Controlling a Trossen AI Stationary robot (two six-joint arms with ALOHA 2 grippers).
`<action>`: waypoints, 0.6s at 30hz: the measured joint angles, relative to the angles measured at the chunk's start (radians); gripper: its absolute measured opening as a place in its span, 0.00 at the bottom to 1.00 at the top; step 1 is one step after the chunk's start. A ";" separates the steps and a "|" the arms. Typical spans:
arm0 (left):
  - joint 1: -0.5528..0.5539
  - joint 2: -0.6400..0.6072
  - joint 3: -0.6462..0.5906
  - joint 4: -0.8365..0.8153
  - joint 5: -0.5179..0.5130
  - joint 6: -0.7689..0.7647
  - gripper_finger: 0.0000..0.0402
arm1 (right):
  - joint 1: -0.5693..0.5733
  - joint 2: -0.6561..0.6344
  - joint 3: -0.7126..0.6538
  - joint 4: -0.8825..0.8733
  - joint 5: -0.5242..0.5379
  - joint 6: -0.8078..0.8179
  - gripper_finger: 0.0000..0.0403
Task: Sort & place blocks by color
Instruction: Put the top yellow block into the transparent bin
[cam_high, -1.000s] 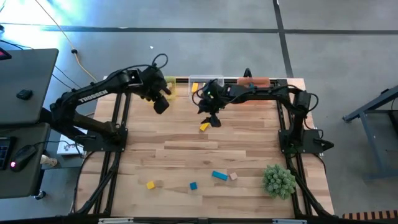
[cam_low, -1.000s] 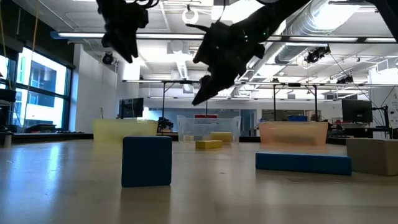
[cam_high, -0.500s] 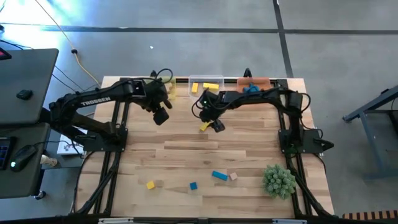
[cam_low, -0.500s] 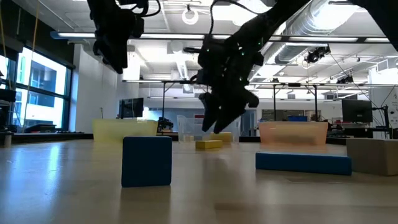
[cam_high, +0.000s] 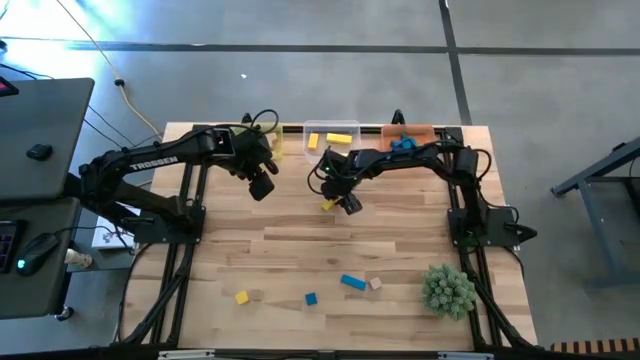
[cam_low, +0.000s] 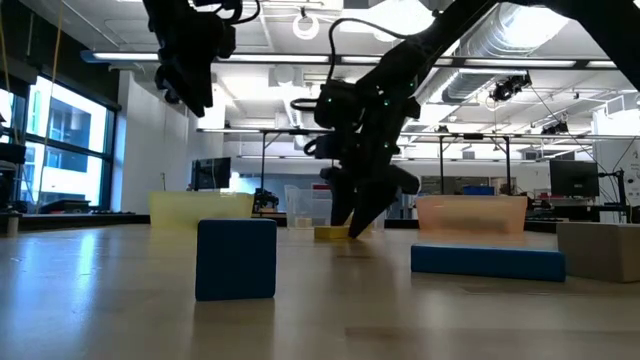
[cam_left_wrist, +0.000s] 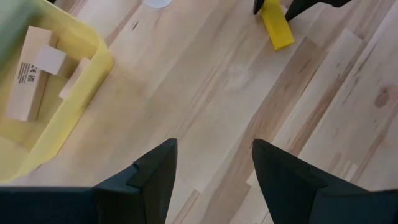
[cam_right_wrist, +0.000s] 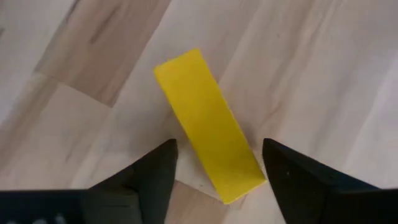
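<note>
A yellow bar (cam_right_wrist: 208, 124) lies flat on the table (cam_high: 328, 204), a little in front of the tubs. My right gripper (cam_right_wrist: 214, 180) is open and low over it (cam_high: 345, 200), one finger on each side of the bar's end, not touching it. My left gripper (cam_left_wrist: 214, 180) is open and empty. It hangs above bare table (cam_high: 262, 185) beside the yellow tub (cam_left_wrist: 56, 93), which holds tan blocks. Near the front edge lie a yellow cube (cam_high: 242, 297), a blue cube (cam_high: 311, 298), a blue bar (cam_high: 352, 282) and a tan cube (cam_high: 376, 284).
Along the far edge stand the yellow tub (cam_high: 272, 140), a clear tub (cam_high: 330, 137) holding two yellow blocks and an orange tub (cam_high: 410, 135) holding a blue block. A green spiky ball (cam_high: 447, 290) sits at the near right. Bare wood lies between the tubs and the front blocks.
My right gripper has come down from well above the table to just over it, and its open fingers now stand on either side of the yellow bar. The bar has stayed where it was. My left gripper has sunk slightly beside the yellow tub.
</note>
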 joint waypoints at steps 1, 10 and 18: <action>0.000 0.000 0.000 0.000 0.000 0.000 0.50 | 0.000 0.001 0.000 -0.008 -0.006 0.001 0.54; 0.000 0.000 0.000 0.031 -0.004 0.002 0.50 | 0.002 0.003 0.013 -0.045 -0.050 0.130 0.19; 0.000 0.000 0.000 0.078 -0.004 0.002 0.50 | -0.005 0.002 0.100 -0.113 -0.057 0.177 0.19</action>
